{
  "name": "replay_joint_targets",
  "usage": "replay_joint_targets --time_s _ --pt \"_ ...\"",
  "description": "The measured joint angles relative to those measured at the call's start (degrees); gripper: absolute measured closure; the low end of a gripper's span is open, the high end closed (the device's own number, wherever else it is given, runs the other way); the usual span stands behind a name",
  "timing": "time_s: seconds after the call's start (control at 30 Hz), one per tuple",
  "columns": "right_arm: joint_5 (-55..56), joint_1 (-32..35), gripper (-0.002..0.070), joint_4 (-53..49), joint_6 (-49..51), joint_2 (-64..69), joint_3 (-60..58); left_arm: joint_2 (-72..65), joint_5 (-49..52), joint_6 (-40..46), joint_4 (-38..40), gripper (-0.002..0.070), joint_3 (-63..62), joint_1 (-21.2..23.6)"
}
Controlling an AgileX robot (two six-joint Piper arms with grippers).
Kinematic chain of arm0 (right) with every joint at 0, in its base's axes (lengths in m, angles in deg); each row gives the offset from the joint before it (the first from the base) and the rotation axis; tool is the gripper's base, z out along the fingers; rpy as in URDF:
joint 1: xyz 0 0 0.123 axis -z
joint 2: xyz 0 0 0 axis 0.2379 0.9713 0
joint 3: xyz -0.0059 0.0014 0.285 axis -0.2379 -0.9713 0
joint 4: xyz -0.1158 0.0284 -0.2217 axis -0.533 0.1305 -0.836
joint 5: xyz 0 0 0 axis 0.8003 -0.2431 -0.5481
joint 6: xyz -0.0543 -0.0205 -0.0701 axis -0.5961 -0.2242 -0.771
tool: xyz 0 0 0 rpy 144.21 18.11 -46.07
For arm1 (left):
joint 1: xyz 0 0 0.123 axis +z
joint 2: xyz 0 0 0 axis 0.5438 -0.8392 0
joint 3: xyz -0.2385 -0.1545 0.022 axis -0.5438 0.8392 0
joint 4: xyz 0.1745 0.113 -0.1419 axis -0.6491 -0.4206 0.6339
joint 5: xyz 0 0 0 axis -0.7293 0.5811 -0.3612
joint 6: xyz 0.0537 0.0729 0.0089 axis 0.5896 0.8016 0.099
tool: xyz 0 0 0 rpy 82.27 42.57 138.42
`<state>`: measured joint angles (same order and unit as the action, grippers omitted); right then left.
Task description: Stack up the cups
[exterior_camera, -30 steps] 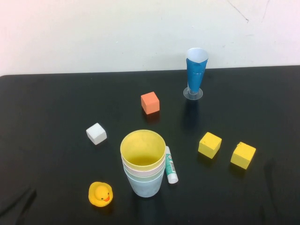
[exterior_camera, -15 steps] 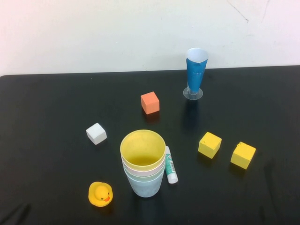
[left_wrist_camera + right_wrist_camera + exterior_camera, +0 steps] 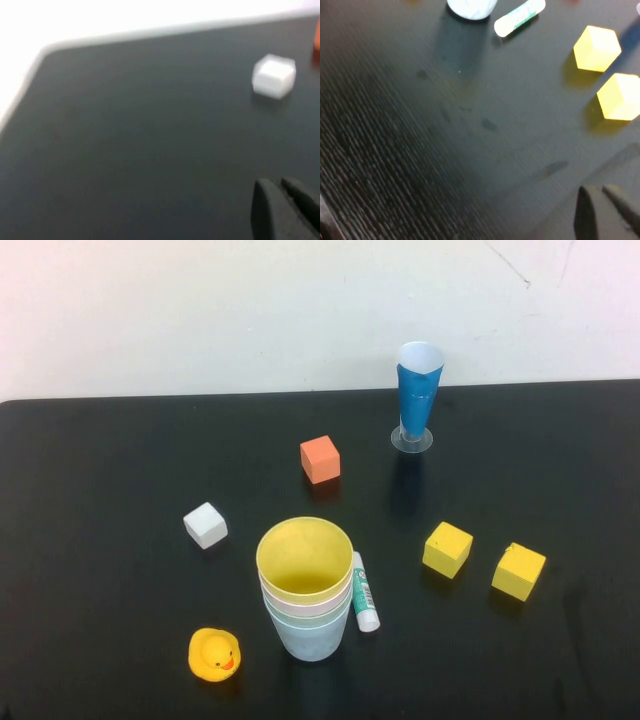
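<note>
Four matte plastic tapered cups [image 3: 306, 590] stand nested in one upright stack near the front-centre of the black surface [image 3: 120, 480], yellow innermost w/ pink and pale green rims below it and the light blue cup outermost at the base. A white-and-green tube [image 3: 365, 590] lies just beside the stack on its right, apparently touching it. A yellow rubber duck [image 3: 214, 654] sits near the stack's lower left; a small white cube [image 3: 206, 525] sits to the upper left, apart from it. An orange cube [image 3: 320, 459] sits further back, and a tall narrow blue cone glass on a clear base [image 3: 417, 396] stands upright close to the surface's rear edge. Two yellow cubes [image 3: 484, 560] sit side by side to the right, not touching.

Neither arm shows in the high view. The left pincer [image 3: 280, 200] appears only as dark fingertips at a corner of its wrist view, over bare black surface near the left rear corner edge, w/ the white cube well apart; tips look close together, clenched shut on nothing. The right pincer [image 3: 600, 205] hangs over open surface on the right front side, w/ the yellow cubes, tube and stack base all well apart from it; it is likewise clenched shut on nothing.

Wide bare stretches run along the left side and front right.
</note>
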<state>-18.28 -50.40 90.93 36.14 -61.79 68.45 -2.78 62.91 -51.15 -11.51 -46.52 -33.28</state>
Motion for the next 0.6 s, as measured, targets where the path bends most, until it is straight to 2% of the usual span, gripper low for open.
replay_joint_targets --time_s 0.1,0.33,0.6 --pt "0.0 0.0 0.0678 0.0 0.0 0.0 0.0 0.1 4.3 -1.3 0.0 0.0676 -0.1 0.1" --pt "0.0 0.0 0.0678 0.0 0.0 0.0 0.0 0.2 5.1 -2.0 0.0 0.0676 -0.2 0.1" --pt "0.0 0.0 0.0678 0.0 0.0 0.0 0.0 0.2 5.1 -15.9 -9.6 0.0676 -0.3 -1.3"
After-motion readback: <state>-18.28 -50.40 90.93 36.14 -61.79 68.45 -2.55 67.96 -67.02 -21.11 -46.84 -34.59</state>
